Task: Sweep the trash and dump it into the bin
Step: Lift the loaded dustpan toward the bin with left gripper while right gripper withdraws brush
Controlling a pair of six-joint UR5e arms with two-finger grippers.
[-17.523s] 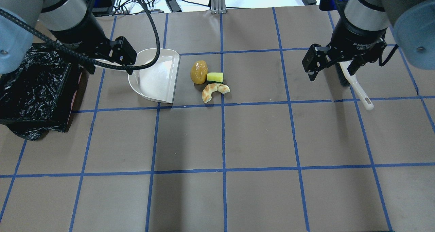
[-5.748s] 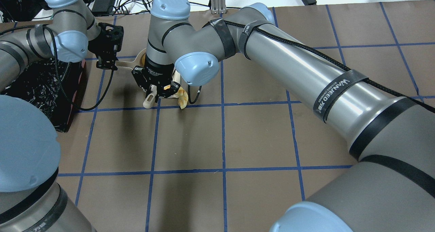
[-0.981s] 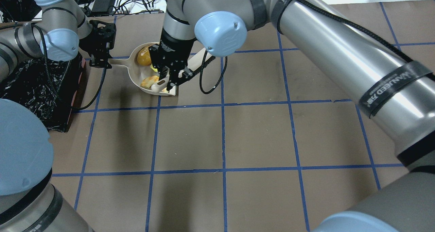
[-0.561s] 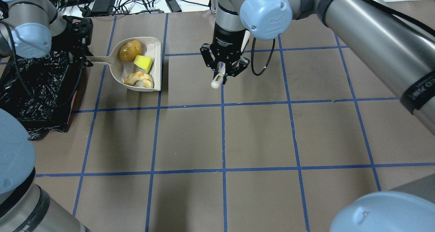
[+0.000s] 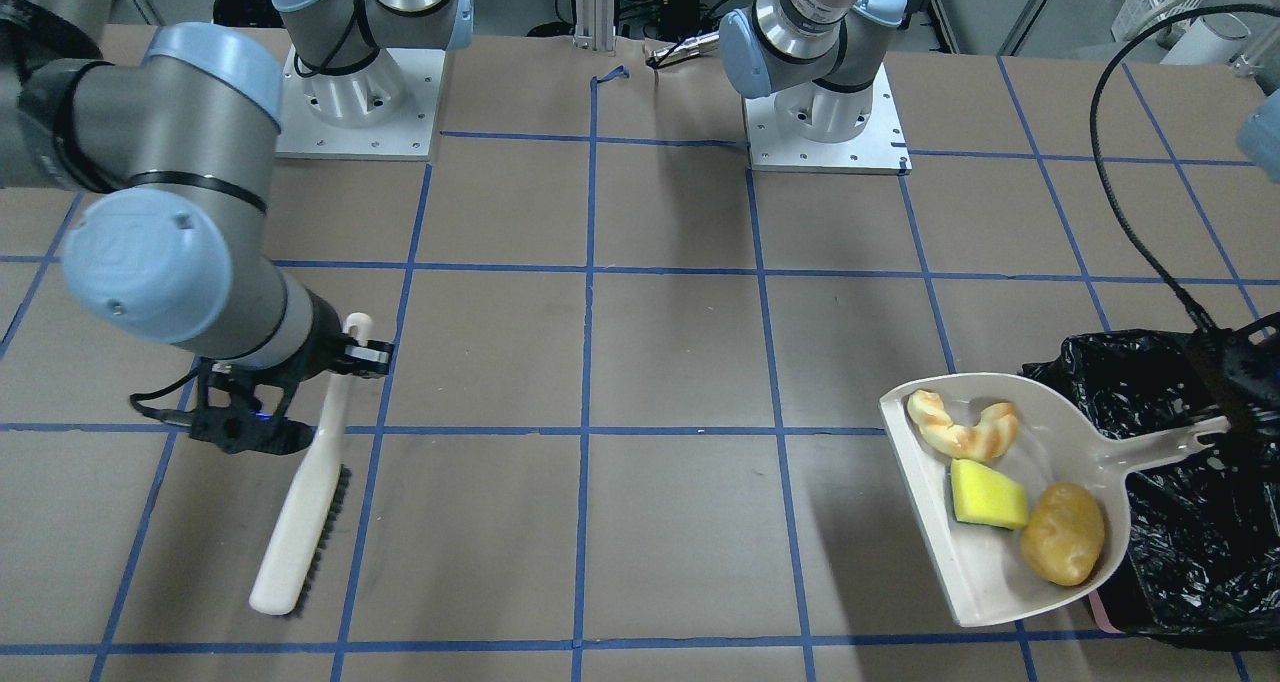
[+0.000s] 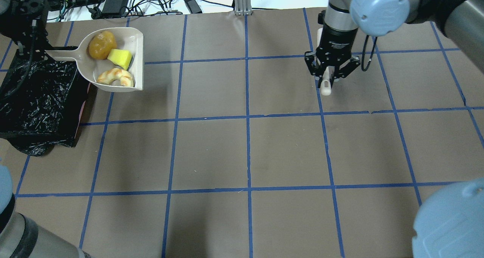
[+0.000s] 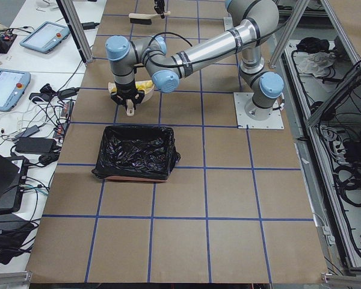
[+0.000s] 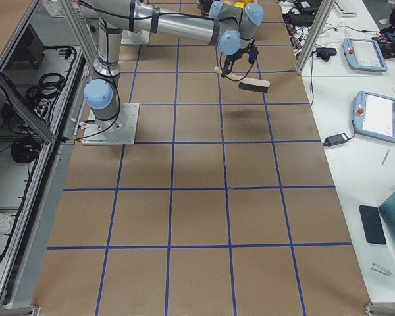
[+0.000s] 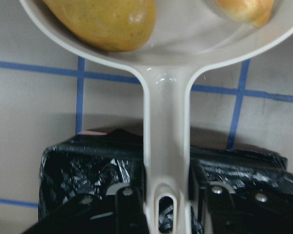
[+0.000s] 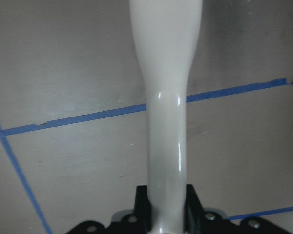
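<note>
I dump now: left end effector (image 9: 166, 202) grips loaded dustpan (image 6: 136, 42), right end effector (image 6: 328, 75) grips brush (image 5: 300, 522); next, tilt over bin (image 6: 38, 99).

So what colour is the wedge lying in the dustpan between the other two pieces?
Yellow. The sponge wedge in the dustpan shows best in the exterior front-facing view.
</note>
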